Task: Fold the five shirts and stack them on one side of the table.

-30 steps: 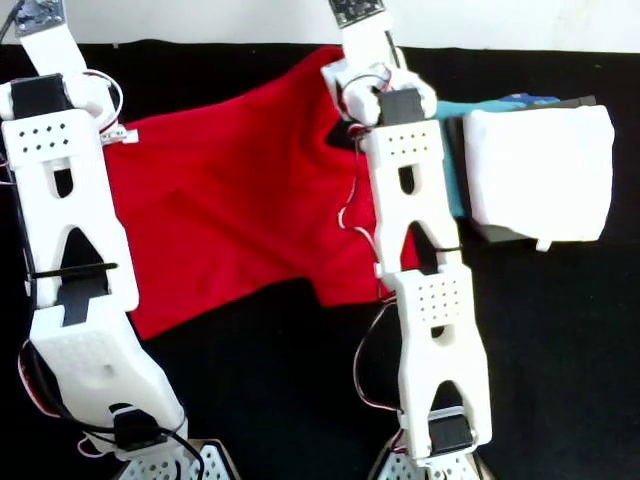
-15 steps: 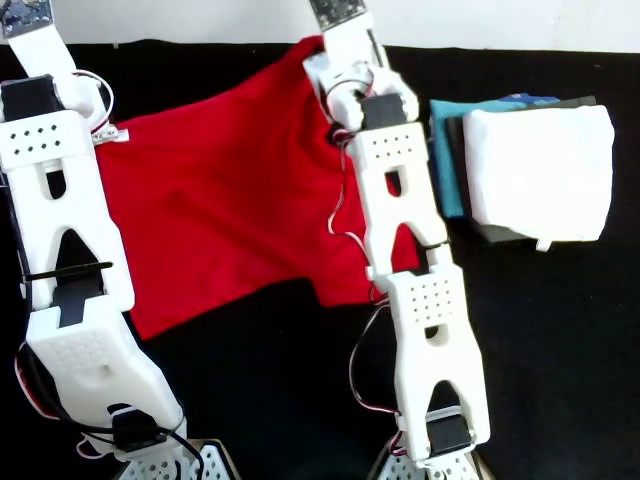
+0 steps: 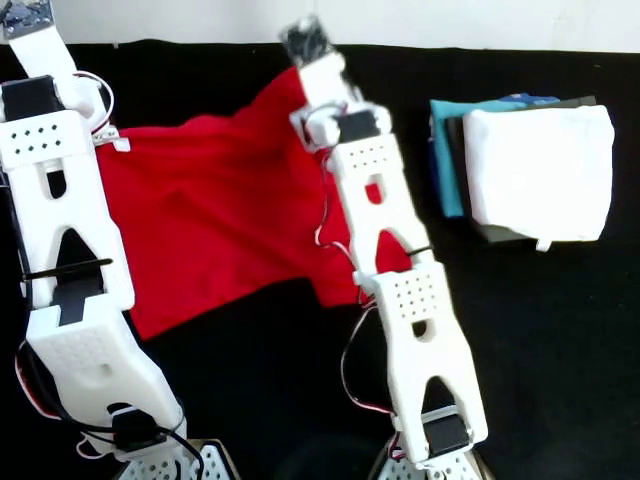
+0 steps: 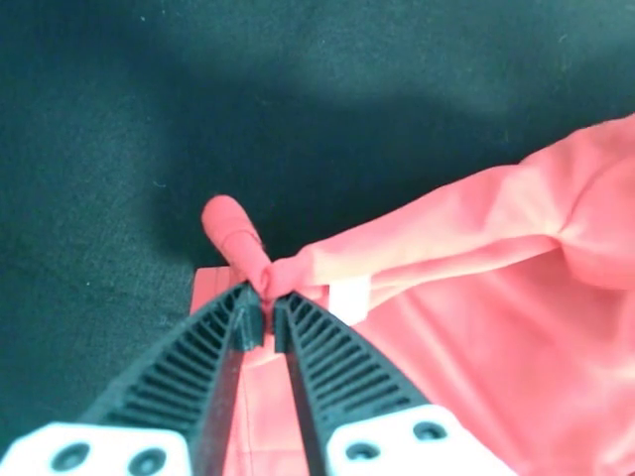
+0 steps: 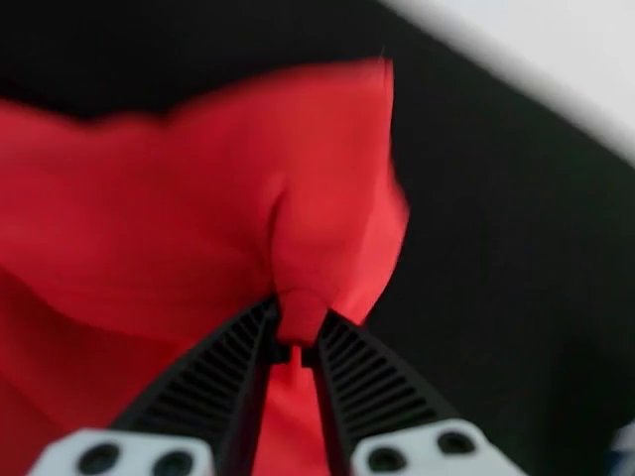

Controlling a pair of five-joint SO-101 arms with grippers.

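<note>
Right now your red shirt [image 3: 220, 220] is stretched across the left half of the table, with its far edge hung between the two grippers. Its far-left corner sits in the left gripper [image 4: 266, 302] and its far-right corner in the right gripper [image 5: 296, 332]. The near part of the shirt lies loose on the table between the two arms. A small white label [image 4: 347, 297] shows on the cloth just beside the left gripper's tips.

Well apart from the red shirt, at the far right, you have the stack of folded shirts [image 3: 530, 170]: a white one on top, with teal and dark edges showing beneath it. The table [image 3: 560, 350] is covered in black cloth, and a pale wall [image 3: 480, 20] runs along its far edge.

Your left gripper is pinched tight on a bunched fold of the red shirt. Your right gripper is likewise clamped on a small peak of red cloth, the fabric fanning out beyond its tips.
</note>
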